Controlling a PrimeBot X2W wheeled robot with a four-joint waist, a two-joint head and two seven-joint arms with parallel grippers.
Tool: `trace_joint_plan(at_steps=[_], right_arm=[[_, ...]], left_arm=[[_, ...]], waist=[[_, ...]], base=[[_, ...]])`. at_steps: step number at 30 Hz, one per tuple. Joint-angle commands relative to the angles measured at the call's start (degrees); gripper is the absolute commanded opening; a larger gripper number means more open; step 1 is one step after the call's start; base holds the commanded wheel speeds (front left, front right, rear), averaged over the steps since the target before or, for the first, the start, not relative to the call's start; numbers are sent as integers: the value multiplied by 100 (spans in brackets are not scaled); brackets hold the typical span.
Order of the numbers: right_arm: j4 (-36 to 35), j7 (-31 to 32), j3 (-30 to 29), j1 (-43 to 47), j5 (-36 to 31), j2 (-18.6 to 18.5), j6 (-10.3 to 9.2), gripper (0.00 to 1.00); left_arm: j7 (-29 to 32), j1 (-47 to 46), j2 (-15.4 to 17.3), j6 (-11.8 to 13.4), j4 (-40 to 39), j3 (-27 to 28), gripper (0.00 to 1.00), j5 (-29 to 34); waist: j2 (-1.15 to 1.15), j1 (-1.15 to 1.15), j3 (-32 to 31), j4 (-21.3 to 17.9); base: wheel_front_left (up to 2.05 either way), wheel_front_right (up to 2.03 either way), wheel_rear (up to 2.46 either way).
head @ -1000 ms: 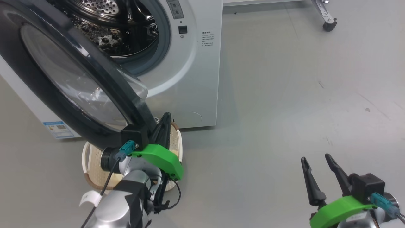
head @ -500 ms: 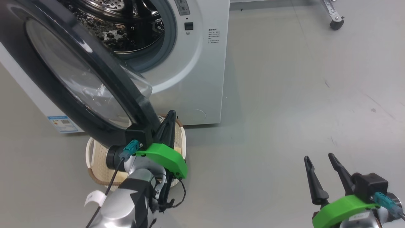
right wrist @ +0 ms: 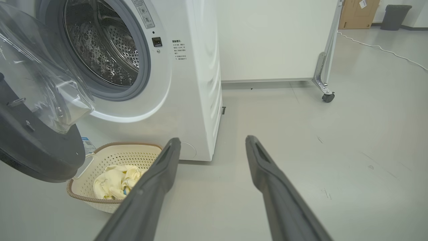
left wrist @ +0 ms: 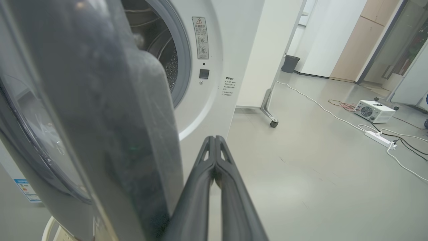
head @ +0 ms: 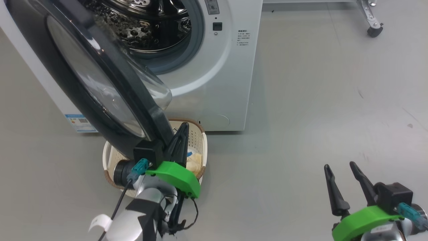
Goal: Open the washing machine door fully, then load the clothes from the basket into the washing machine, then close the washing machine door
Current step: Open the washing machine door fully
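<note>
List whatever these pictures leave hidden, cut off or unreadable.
- Head view: the basket and the clothes are mostly covered by the washing machine door and the left gripper.
- Head view: the door's top is cut off by the frame edge.
- Left wrist view: the door rim is blurred; contact with the shut fingers is unclear.
- The printed label on the washing machine is too small to read.
</note>
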Motion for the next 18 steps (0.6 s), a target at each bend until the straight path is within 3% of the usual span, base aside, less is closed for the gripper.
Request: trace_joint_plan(at_steps=[1, 18], right_arm=[[-166, -18, 88, -249, 9, -48, 24, 100], [-146, -6, 46, -164, 24, -48, 24, 100]], left_arm=[[-80, -104, 214, 83, -208, 289, 0, 52], [-55, 456, 377, 155, -638, 296, 0, 18]], waist=[[0, 0, -10, 32], [0, 0, -124, 336]], base=[[0, 0, 0], [0, 0, 0]])
